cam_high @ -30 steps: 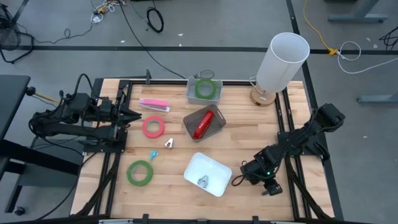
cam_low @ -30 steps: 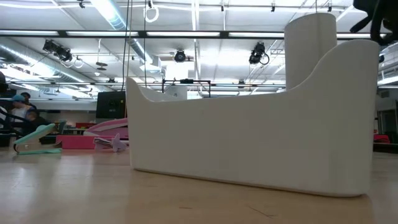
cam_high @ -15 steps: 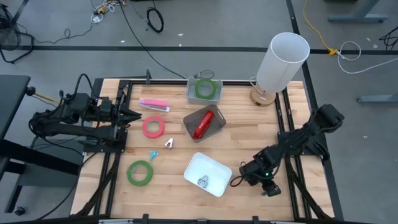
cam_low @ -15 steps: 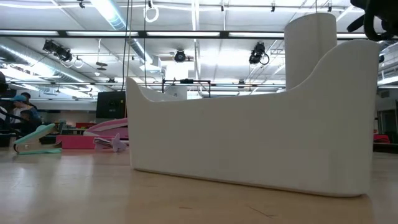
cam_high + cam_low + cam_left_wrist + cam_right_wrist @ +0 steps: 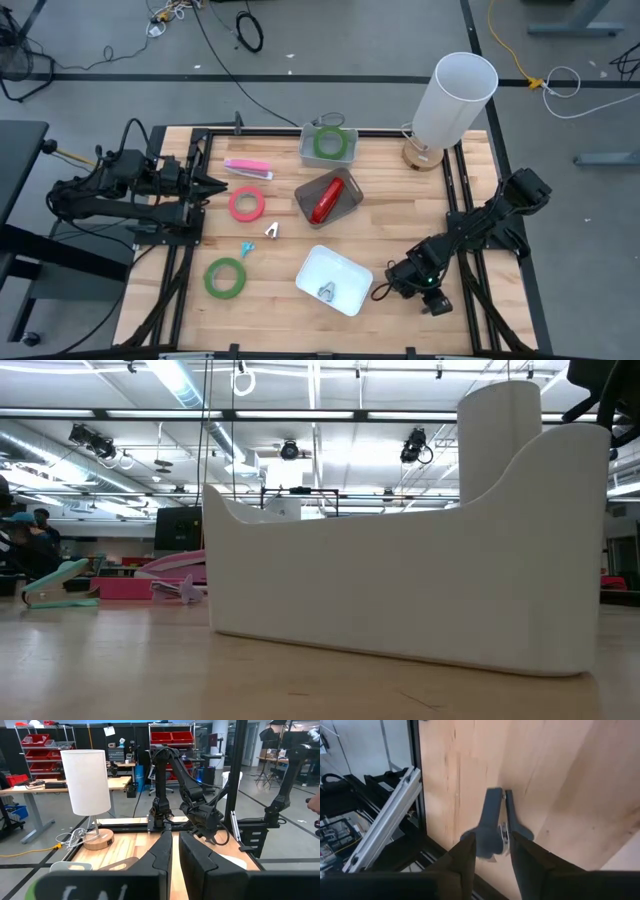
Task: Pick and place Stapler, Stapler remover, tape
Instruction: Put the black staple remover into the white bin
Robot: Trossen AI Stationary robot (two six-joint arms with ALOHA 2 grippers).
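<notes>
A red stapler [image 5: 325, 198] lies in a grey tray [image 5: 348, 208] at the table's middle. One green tape roll [image 5: 332, 143] lies in a clear box at the far edge. A red-pink roll [image 5: 246, 204] and another green roll [image 5: 226, 277] lie flat on the table's left half. One stapler remover [image 5: 272, 230] lies on the wood, and another [image 5: 327, 291] lies in the white tray [image 5: 345, 266]. My left gripper [image 5: 218, 183] is shut and empty at the left edge, as its wrist view [image 5: 173, 854] shows. My right gripper [image 5: 383, 290] is part open and empty just right of the white tray, low over a dark grey object on the wood.
A white lamp [image 5: 452, 100] stands at the far right corner. A pink object [image 5: 248, 168] lies near my left gripper, and a small blue clip [image 5: 246, 247] lies by the near green roll. In the low view the white tray [image 5: 400, 590] fills most of the picture.
</notes>
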